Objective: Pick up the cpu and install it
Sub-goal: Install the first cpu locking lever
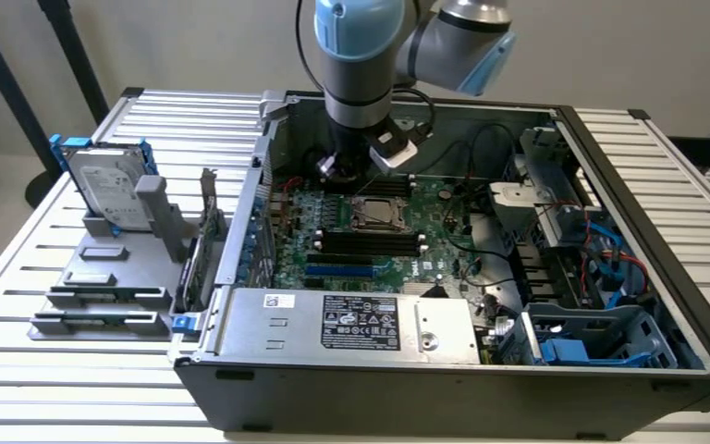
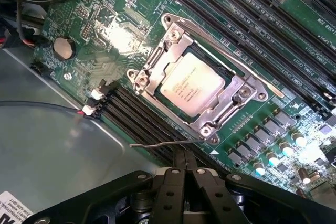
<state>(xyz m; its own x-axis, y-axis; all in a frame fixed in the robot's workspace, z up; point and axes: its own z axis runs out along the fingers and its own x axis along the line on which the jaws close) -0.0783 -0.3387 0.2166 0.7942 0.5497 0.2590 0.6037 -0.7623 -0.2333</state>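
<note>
One arm (image 1: 355,65) carries one gripper (image 2: 184,157). There is one open case (image 1: 454,377), and in it one cpu (image 1: 380,211), one coin cell (image 2: 64,48) and one power supply (image 1: 343,324), at the cpu's six o'clock in the exterior view. At the case's nine o'clock stand one hard drive (image 1: 106,190) and two slotted trays (image 1: 106,296).

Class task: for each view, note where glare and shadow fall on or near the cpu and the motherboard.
Wrist view: a white glare patch washes out part of the motherboard beside the socket; the cpu has only a soft sheen on its metal top; the gripper is a dark shape in front. Exterior view: lighting is even, the case interior dimmer than the bright table slats.
</note>
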